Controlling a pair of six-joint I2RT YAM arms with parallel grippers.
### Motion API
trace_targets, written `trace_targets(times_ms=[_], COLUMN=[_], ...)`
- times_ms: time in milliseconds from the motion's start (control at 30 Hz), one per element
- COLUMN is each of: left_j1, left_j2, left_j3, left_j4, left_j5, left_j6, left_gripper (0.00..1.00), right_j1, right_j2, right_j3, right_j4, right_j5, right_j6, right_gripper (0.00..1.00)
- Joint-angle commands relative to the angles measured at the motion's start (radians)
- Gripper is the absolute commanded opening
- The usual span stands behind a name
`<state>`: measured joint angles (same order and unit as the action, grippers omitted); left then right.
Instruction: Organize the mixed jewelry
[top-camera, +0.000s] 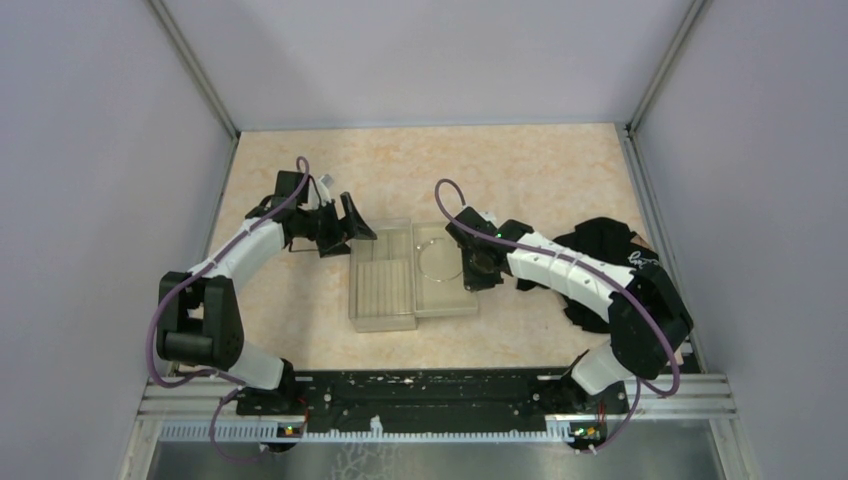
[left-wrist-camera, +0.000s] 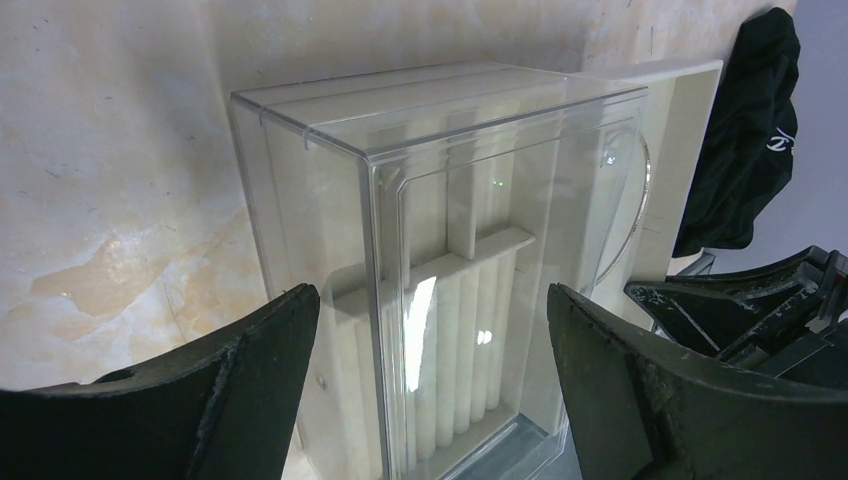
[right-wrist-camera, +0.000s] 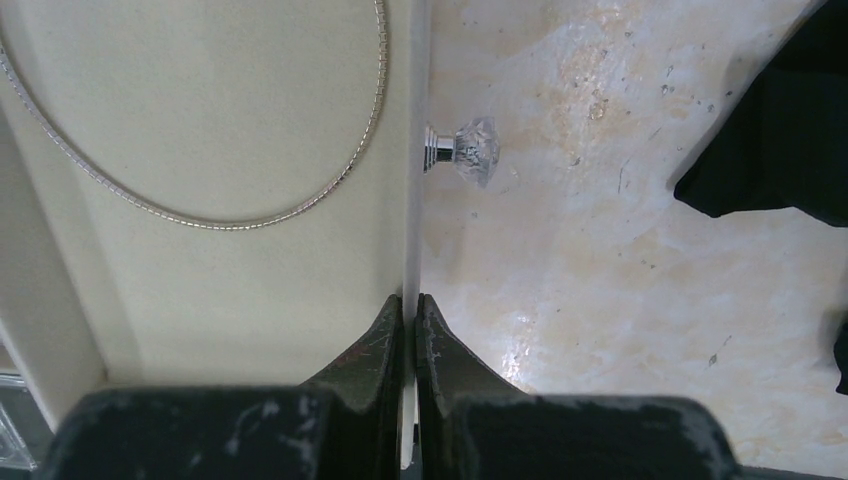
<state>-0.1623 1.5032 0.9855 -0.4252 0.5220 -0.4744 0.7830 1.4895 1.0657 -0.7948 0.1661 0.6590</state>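
A thin silver wire hoop (right-wrist-camera: 250, 220) of the mixed jewelry lies flat on the beige floor of a pulled-out drawer (top-camera: 447, 300); the top view shows the same hoop (top-camera: 436, 277). My right gripper (right-wrist-camera: 410, 310) is shut on the drawer's thin white front wall (right-wrist-camera: 412, 200), just below its crystal knob (right-wrist-camera: 470, 150). The drawer belongs to a clear plastic case (left-wrist-camera: 450, 200) with a ridged beige insert (left-wrist-camera: 470, 330). My left gripper (left-wrist-camera: 430, 300) is open, its fingers at the case's back left corner without touching it.
A black cloth (top-camera: 600, 250) is bunched on the table to the right of the drawer, under my right arm, and its edge (right-wrist-camera: 770, 150) shows beside the knob. Grey walls close in the marbled tabletop (top-camera: 520, 170) on three sides.
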Motion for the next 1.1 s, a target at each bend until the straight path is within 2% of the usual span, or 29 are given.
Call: trace_targets(times_ms=[0,1067], left_j1=[-0.009,-0.018], left_j2=[-0.012,-0.026], left_j3=[-0.012,-0.034], left_j4=[0.022,0.023], left_j5=[0.024,0.029], left_j6=[0.01,0.008], left_gripper=[0.9,0.9], right_j1=[0.021,0.021], right_j2=[-0.066,-0.097], right_j3=[0.024,0.039], right_j4=[0.038,0.081], right_j5=[0.002,0.025], right_j6=[0.009,0.015], right_gripper=[0.0,0.0])
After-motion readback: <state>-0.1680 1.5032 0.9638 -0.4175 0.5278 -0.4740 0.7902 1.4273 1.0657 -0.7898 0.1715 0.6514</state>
